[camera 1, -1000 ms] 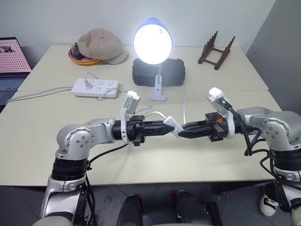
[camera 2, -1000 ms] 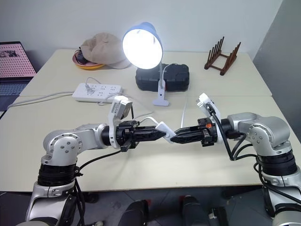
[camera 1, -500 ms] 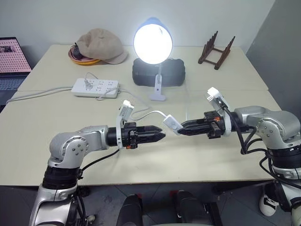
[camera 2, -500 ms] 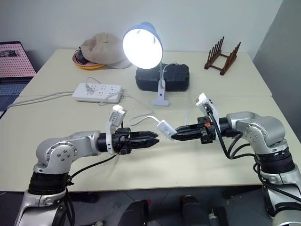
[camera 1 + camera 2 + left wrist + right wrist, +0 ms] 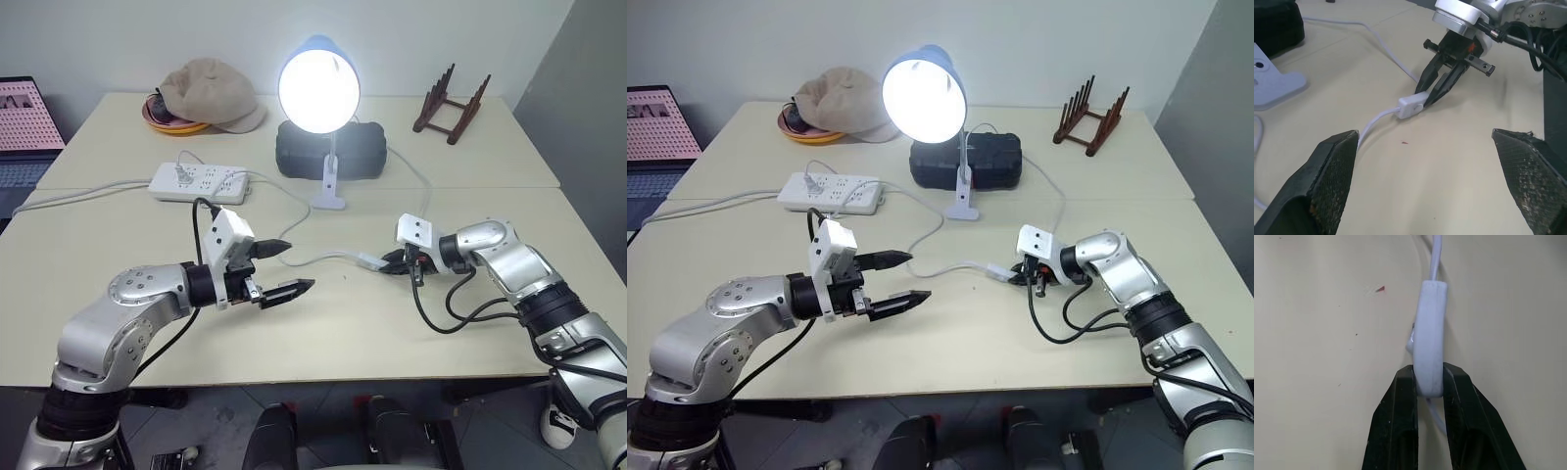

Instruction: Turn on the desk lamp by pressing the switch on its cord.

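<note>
The desk lamp point(image 5: 318, 88) stands lit at the back of the table, its blue shade over a glowing bulb and its white clip foot point(image 5: 329, 196) on the tabletop. Its thin white cord point(image 5: 313, 259) runs forward to the small white switch point(image 5: 372, 262), which lies low at the table surface. My right gripper point(image 5: 394, 264) is shut on the switch point(image 5: 1429, 347), pinching one end of it between both fingers. My left gripper point(image 5: 284, 271) hovers to the left of the switch, wide open and holding nothing, a short gap away from it.
A white power strip point(image 5: 199, 181) with its cable lies back left. A cap point(image 5: 211, 93) on a dish, a black case point(image 5: 362, 152) behind the lamp and a wooden rack point(image 5: 451, 103) stand at the back. A laptop point(image 5: 24, 122) sits far left.
My left gripper has moved off the switch, opened wide and drawn back to the left. My right gripper has carried the switch down to the tabletop, still shut on it.
</note>
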Controlling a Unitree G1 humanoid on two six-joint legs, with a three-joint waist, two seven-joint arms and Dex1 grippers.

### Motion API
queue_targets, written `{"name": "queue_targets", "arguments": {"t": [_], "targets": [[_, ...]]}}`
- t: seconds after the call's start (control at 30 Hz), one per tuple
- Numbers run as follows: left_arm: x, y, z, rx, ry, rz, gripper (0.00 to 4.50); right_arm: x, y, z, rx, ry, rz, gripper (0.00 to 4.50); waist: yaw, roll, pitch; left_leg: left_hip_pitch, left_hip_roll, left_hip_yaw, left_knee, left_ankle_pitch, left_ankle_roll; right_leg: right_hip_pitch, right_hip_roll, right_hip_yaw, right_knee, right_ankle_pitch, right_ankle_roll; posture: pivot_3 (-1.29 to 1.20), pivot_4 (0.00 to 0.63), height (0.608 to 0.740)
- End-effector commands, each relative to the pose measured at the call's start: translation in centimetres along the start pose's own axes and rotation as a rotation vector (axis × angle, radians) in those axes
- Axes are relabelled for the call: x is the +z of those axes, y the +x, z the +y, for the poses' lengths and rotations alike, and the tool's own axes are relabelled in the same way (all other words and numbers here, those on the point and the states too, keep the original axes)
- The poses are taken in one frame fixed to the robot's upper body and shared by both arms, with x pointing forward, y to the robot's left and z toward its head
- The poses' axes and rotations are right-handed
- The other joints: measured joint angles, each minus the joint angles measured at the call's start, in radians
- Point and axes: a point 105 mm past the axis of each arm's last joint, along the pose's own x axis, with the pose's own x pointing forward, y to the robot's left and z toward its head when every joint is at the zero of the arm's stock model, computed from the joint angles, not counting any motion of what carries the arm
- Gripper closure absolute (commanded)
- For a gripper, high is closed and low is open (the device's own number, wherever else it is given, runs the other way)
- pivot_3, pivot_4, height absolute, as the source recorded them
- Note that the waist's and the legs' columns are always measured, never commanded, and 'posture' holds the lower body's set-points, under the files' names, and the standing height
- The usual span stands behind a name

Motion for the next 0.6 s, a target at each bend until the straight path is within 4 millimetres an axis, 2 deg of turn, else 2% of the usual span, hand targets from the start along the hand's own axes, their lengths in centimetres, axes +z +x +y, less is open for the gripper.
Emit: {"name": "queue_targets", "arguments": {"t": [0.03, 0.17, 0.3, 0.4, 0.47, 0.53, 0.6], "targets": [[0.8, -0.3, 0.0, -0.024, 0.101, 0.014, 0.0, 1.0, -1.1, -0.2, 0.027, -0.026, -0.033, 3.17, 0.0, 0.0, 0.0, 0.0, 0.0, 0.0, 0.0, 0.0, 0.0, 0.0, 0.0, 0.0, 0.0, 0.0, 0.0, 0.0, 0.15, 0.74], [0.3, -0.8, 1.1, -0.018, 0.09, 0.075, 0.0, 1.9, -3.3, -0.4, 0.008, -0.015, -0.069, 2.29, 0.0, 0.0, 0.0, 0.0, 0.0, 0.0, 0.0, 0.0, 0.0, 0.0, 0.0, 0.0, 0.0, 0.0, 0.0, 0.0, 0.15, 0.74], [0.6, -1.2, 1.8, -0.028, 0.095, 0.099, 0.0, 2.7, -5.7, 0.1, -0.016, -0.001, -0.099, 1.45, 0.005, 0.0, 0.0, 0.0, 0.0, 0.0, 0.0, 0.0, 0.0, 0.0, 0.0, 0.0, 0.0, 0.0, 0.0, 0.0, 0.15, 0.74], [1.0, -1.4, 2.4, -0.057, 0.127, 0.13, 0.0, 3.1, -8.1, 1.4, -0.073, 0.047, -0.131, 0.71, 0.01, 0.0, 0.0, -0.001, 0.0, -0.001, 0.0, 0.0, 0.0, 0.0, 0.0, -0.001, 0.0, 0.0, 0.0, 0.0, 0.15, 0.74], [1.1, -1.5, 2.8, -0.065, 0.138, 0.14, 0.0, 3.3, -8.8, 2.1, -0.101, 0.079, -0.148, 0.25, 0.013, 0.0, 0.0, -0.001, 0.0, -0.001, -0.001, 0.0, 0.0, -0.001, 0.0, -0.001, 0.0, -0.001, 0.0, 0.0, 0.15, 0.74], [1.1, -1.5, 3.2, -0.068, 0.14, 0.145, 0.0, 3.4, -8.8, 2.8, -0.136, 0.099, -0.161, 0.04, 0.013, 0.0, 0.0, -0.001, 0.0, 0.0, -0.001, 0.0, 0.0, -0.001, 0.0, -0.001, 0.0, -0.001, 0.0, 0.0, 0.15, 0.74], [1.2, -1.3, 3.6, -0.068, 0.146, 0.138, 0.0, 3.4, -8.5, 3.6, -0.158, 0.121, -0.169, 0.04, 0.009, 0.0, 0.0, -0.001, 0.0, 0.0, -0.001, 0.0, 0.0, -0.001, 0.0, 0.0, 0.0, -0.001, -0.001, 0.0, 0.15, 0.74]]}}
